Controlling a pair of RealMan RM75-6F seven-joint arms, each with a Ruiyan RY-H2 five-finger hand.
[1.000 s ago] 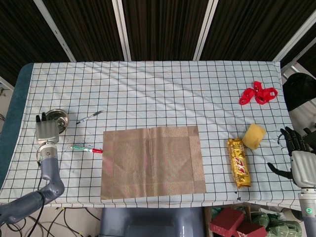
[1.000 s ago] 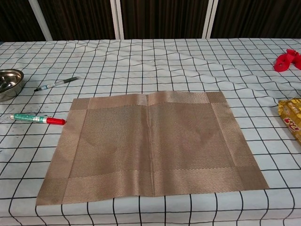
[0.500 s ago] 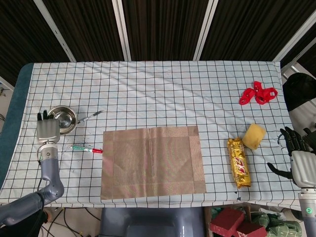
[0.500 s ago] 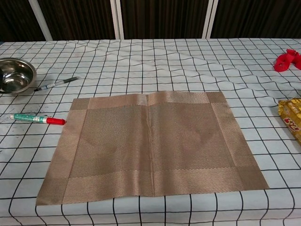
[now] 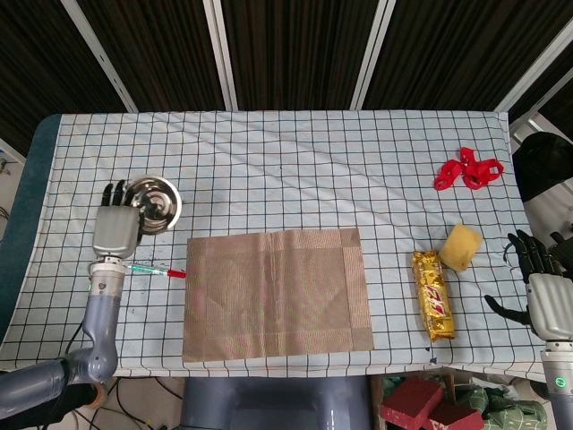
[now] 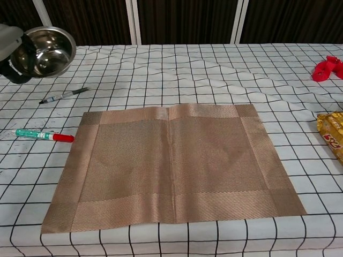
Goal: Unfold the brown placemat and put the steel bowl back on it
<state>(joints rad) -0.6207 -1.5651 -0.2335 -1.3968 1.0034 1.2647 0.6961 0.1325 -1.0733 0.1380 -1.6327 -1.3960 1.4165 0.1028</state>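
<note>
Head view: brown placemat (image 5: 277, 295) lay flat and unfolded, near table edge. Left hand (image 5: 118, 226) gripped the steel bowl (image 5: 155, 202), raised just left of and beyond the mat's far-left corner. Right hand (image 5: 543, 285) rested at the right edge, fingers spread, holding nothing.

Chest view: bowl (image 6: 47, 51) tilted, off the checked cloth (image 6: 203, 69), held by left hand (image 6: 15, 53). Red-capped marker (image 6: 43, 135) lay left of placemat (image 6: 171, 167).

Head view: high, looking steeply down over the whole table (image 5: 269, 143). Chest view: low, close, facing forward across it. Both share the placemat (image 5: 277, 294) and red-capped marker.
</note>
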